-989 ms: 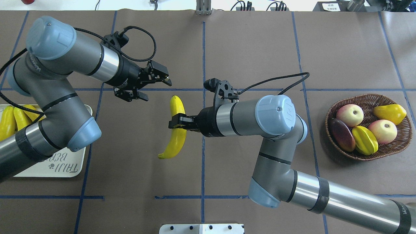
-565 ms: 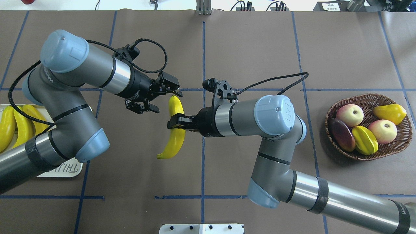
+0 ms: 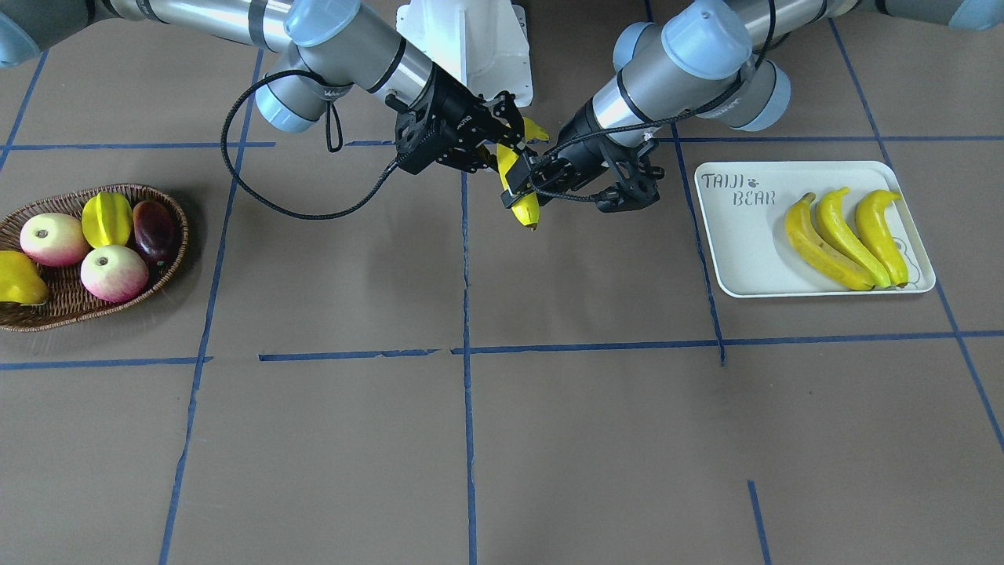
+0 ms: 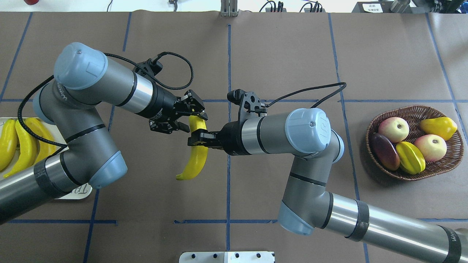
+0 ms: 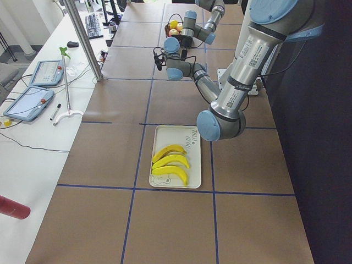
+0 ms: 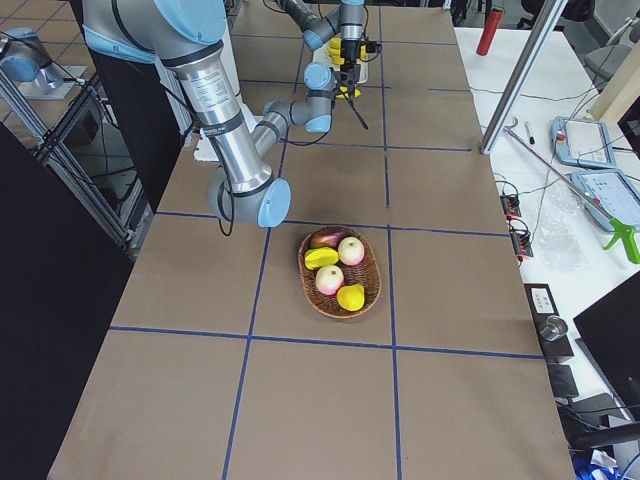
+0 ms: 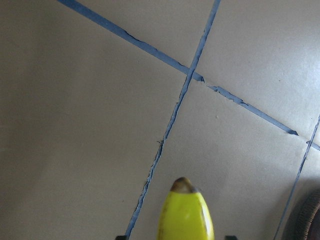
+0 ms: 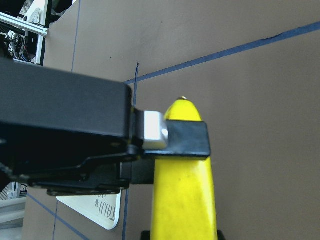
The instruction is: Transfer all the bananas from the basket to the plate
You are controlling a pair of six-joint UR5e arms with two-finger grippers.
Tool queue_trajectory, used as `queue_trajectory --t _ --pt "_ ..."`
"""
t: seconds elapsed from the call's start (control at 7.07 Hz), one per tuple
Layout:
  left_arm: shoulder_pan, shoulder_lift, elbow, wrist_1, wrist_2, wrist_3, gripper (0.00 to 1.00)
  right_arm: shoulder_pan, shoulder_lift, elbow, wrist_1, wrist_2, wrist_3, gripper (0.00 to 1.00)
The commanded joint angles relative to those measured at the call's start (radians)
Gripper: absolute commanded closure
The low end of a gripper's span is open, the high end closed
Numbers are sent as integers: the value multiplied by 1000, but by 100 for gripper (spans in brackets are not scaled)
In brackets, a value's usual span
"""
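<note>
Bananas, four: three on plate, one held in mid-air between two grippers.

Overhead view, left to right: plate (image 3: 745, 251), one, bearing three bananas (image 4: 21, 142) side by side. Left gripper (image 4: 193, 122), fingers spread, straddling the dark tip of the fourth banana (image 4: 195, 160) with gaps either side. Right gripper (image 4: 195, 140) pinching that banana at its middle, above the table's centre. Basket (image 4: 416, 174), one, holding no bananas: two apples (image 4: 393, 129), one starfruit (image 4: 410, 157), one maroon fruit (image 4: 385, 151), one yellow pear-shaped fruit (image 4: 438, 125).
</note>
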Motion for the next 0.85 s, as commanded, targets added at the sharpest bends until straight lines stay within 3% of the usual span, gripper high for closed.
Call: queue_trajectory --t 0.0,0.14,0.42,0.71 --pt "0 0 2 0 0 0 33 -1 0 0 0 0 0 76" --pt "0 0 4 0 0 0 33 -1 0 0 0 0 0 76" --pt "0 0 4 0 0 0 45 -1 0 0 0 0 0 76" --pt "0 -2 2 0 0 0 45 -1 0 0 0 0 0 75"
